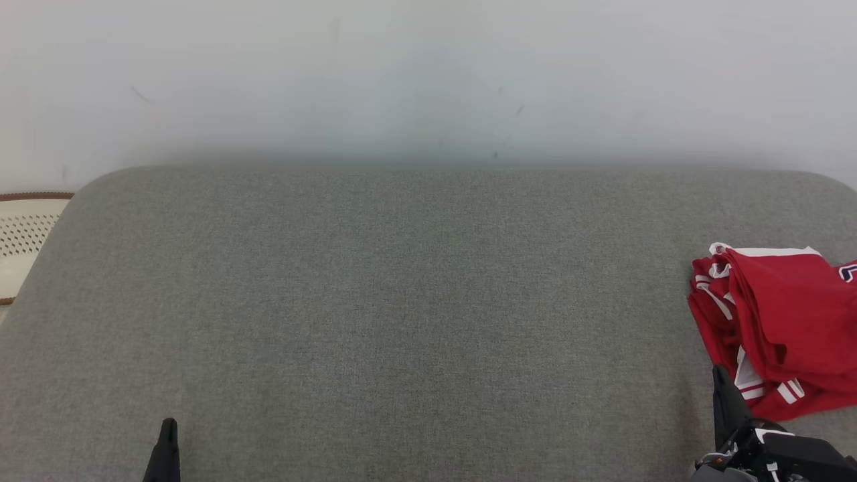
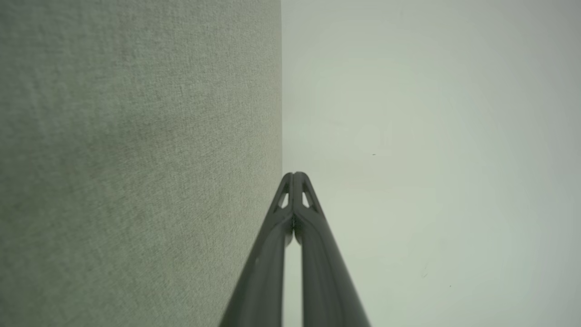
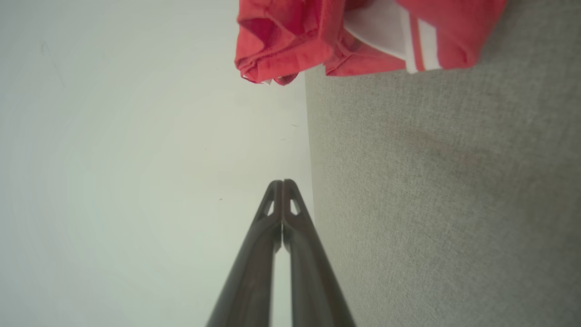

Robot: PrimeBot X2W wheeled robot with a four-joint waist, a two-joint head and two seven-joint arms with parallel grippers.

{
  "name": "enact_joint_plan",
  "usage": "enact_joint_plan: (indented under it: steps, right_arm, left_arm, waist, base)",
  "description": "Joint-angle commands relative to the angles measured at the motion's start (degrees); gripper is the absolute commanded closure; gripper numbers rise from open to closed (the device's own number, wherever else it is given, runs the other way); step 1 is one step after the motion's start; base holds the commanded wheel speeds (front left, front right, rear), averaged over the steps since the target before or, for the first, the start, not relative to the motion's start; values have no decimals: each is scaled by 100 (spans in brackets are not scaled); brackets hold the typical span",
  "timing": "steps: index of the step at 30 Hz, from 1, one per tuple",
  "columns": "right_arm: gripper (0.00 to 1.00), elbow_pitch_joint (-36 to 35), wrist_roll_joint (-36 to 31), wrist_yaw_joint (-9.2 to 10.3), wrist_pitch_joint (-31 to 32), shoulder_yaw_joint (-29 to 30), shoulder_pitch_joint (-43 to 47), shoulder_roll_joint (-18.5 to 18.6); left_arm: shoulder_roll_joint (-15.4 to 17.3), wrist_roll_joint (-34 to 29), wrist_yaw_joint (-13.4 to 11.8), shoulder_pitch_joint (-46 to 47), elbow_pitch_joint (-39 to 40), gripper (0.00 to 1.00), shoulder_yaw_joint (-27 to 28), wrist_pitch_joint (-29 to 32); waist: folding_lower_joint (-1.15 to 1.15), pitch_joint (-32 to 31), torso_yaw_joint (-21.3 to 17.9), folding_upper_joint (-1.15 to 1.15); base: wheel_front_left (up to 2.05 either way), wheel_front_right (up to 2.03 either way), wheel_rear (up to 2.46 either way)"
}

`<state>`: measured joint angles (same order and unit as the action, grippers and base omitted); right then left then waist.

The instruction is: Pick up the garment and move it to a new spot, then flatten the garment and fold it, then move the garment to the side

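On the cushion (image 1: 402, 301), far right, the red garment (image 1: 783, 321) lies just beyond the right hand (image 1: 721, 373), fingers pressed together.

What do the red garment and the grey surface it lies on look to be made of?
The garment looks like thin, soft cloth, perhaps a sports-jersey knit. It is matte red with white stripes and crumples into loose folds. The fibre cannot be told. The surface looks like grey woven upholstery fabric, matte, with a fine flecked weave. Its rounded corners suggest padding underneath.
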<state>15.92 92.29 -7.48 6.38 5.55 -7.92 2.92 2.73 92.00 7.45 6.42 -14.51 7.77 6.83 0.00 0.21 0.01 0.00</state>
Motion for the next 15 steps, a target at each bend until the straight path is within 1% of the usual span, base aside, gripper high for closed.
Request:
enact_joint_plan:
  steps: [1,15]
  right_arm:
    - [100,-6,12,-2,8,-2,-50,-13]
    - [100,-6,13,-2,7,-2,-49,-12]
  left_arm:
    - [28,43,12,35,14,100,18,16]
    - [28,43,12,35,14,100,18,16]
  waist:
    - [0,0,0,0]
    - [0,0,0,0]
  base:
    - [0,0,0]
    - [0,0,0]
